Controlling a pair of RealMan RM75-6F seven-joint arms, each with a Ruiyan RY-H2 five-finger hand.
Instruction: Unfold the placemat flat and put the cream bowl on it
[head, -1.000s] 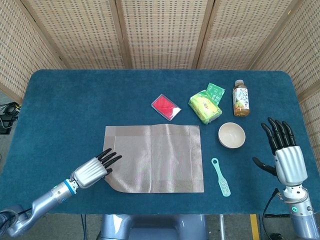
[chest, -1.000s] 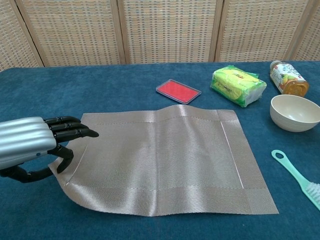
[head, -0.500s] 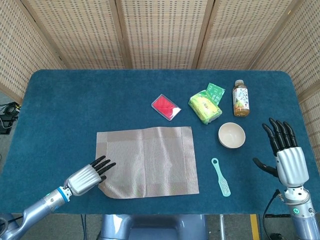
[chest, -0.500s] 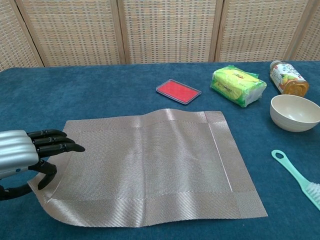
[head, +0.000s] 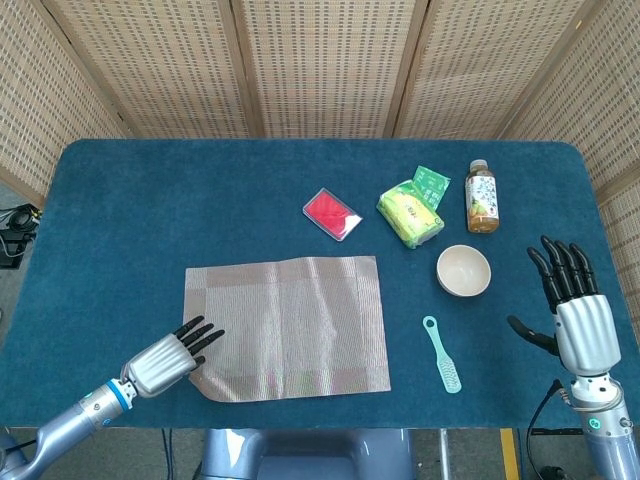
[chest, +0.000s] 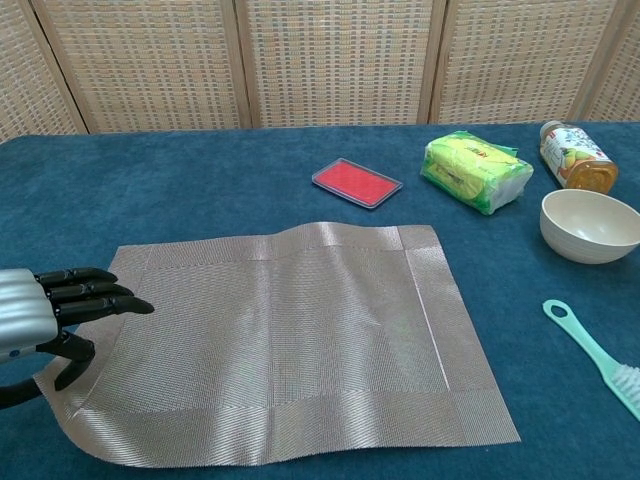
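Observation:
The beige woven placemat (head: 290, 325) (chest: 280, 340) lies unfolded on the blue table, with a slight ripple along its far edge and its near-left corner lifted. My left hand (head: 168, 360) (chest: 40, 315) pinches that near-left corner, fingers over the mat and thumb beneath it. The cream bowl (head: 463, 270) (chest: 590, 225) stands upright and empty on the table, to the right of the mat and apart from it. My right hand (head: 575, 315) hovers near the right table edge, to the right of the bowl, fingers spread and holding nothing.
A red flat case (head: 331, 213) (chest: 356, 182), a yellow-green packet (head: 410, 212) (chest: 476, 170) and a drink bottle (head: 481, 197) (chest: 575, 155) lie beyond the mat. A mint brush (head: 443, 354) (chest: 600, 360) lies between the mat and my right hand.
My left hand has drawn back toward the near-left, dragging the placemat with it; the mat now lies further left and further from the bowl. The right hand has barely moved.

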